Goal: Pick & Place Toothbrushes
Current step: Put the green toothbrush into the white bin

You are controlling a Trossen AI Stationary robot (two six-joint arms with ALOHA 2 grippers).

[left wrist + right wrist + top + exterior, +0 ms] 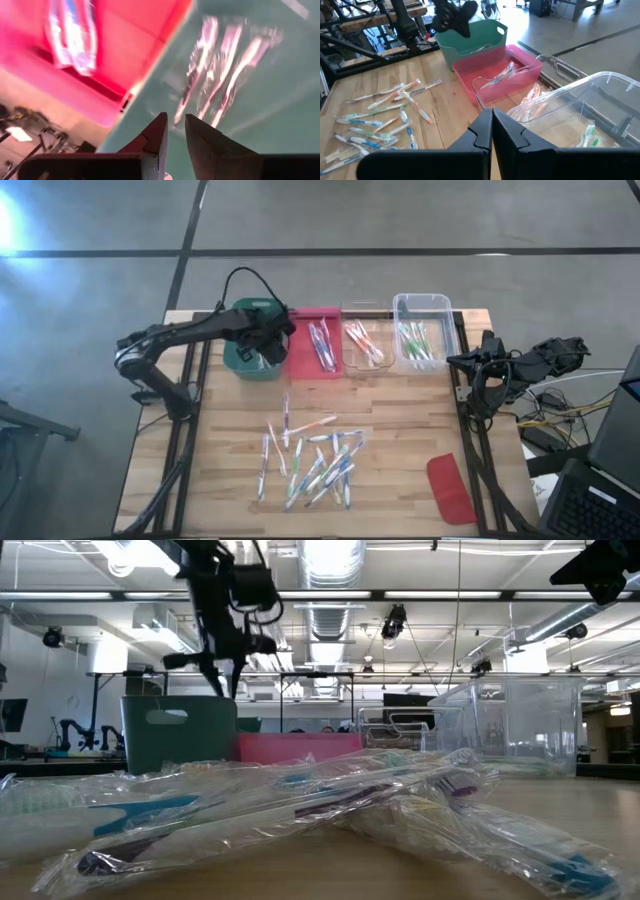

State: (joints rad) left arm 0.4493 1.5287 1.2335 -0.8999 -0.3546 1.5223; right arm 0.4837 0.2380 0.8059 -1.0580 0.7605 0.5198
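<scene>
Several wrapped toothbrushes (315, 455) lie in a loose pile on the wooden table, near its front edge. My left gripper (268, 348) hangs over the green bin (243, 365) at the table's far left and points steeply down. Its fingers are a narrow gap apart, with nothing between them (173, 125). Below them, three wrapped toothbrushes (225, 75) lie on the bin's floor. My right gripper (492, 117) waits shut at the table's right edge, to the right of the clear bins.
A row of bins stands along the far edge: the green one, a red bin (303, 365) with toothbrushes, and two clear bins (365, 310) (420, 300) that also hold some. A flat red lid (450, 488) lies at the front right. Bare wood lies between the bins and the pile.
</scene>
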